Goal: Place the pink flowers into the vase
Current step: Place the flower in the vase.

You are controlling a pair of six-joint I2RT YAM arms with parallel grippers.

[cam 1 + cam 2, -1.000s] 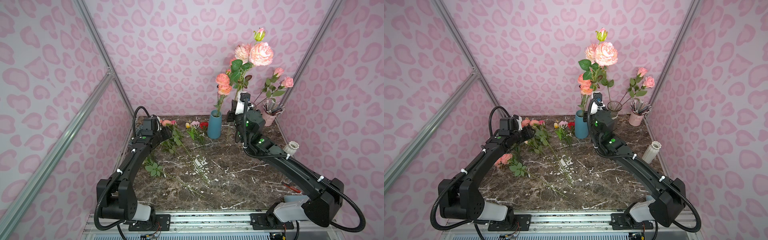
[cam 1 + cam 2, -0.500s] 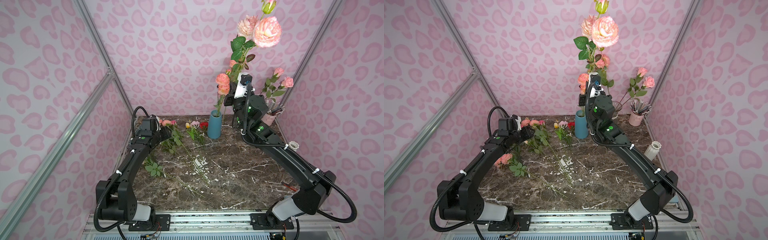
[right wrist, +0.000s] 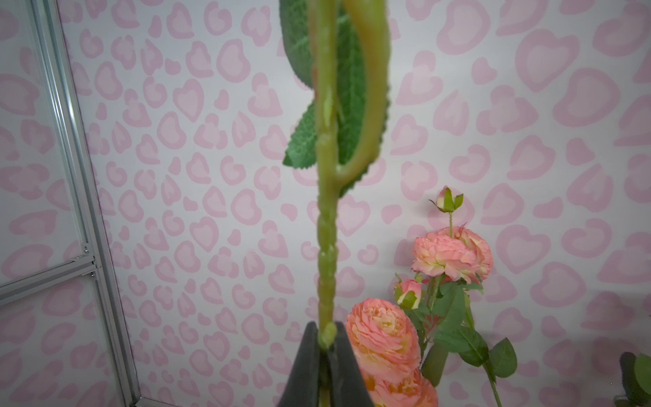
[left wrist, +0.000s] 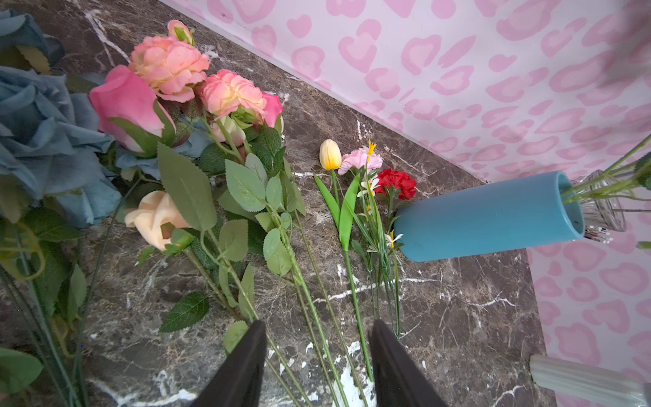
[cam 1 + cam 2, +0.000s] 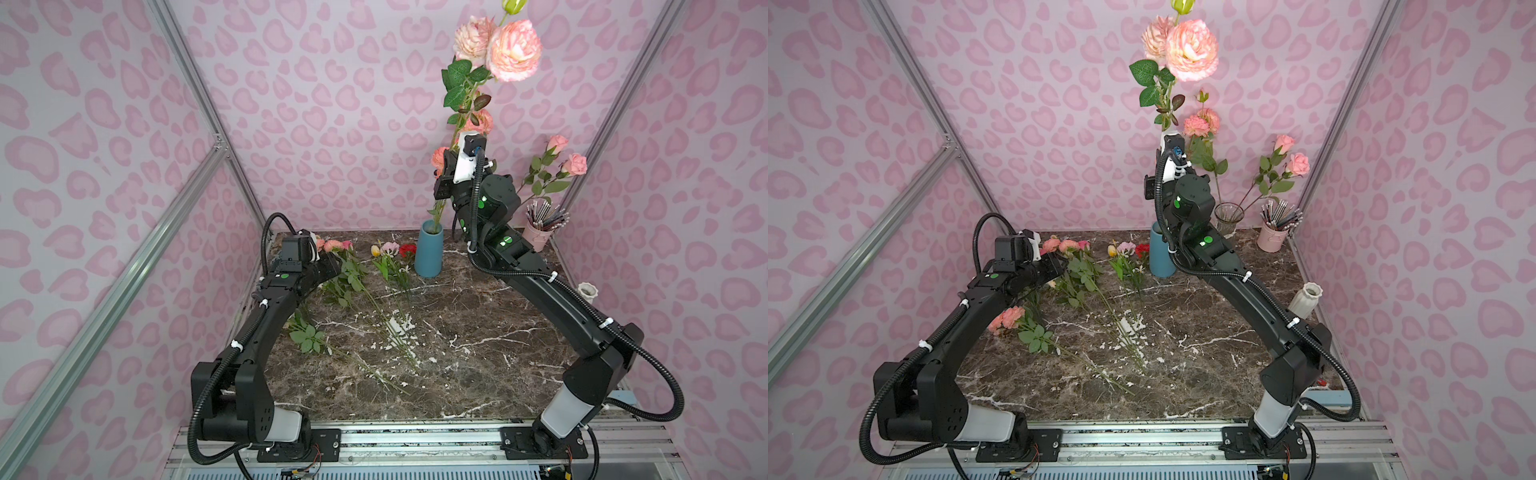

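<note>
The left gripper [image 4: 318, 327] hovers, jaws spread, well above loose stems [image 4: 357, 310] on the marble table [image 4: 458, 317]. The lying pink flowers [image 4: 169, 67] rest ahead of its fingertips. The right gripper [image 3: 326, 338] is pinched tight on the green stem [image 3: 326, 246] of the held pink flowers [image 5: 514, 50], whose blooms tower above it. The blue vase [image 5: 429, 253] stands below that gripper, with salmon blooms [image 3: 382, 338] beyond.

The right claw [image 3: 326, 343] pinches a knobbly green stem [image 3: 327, 246], with salmon-pink blooms [image 3: 447, 252] on leafy stalks beside it.
</note>
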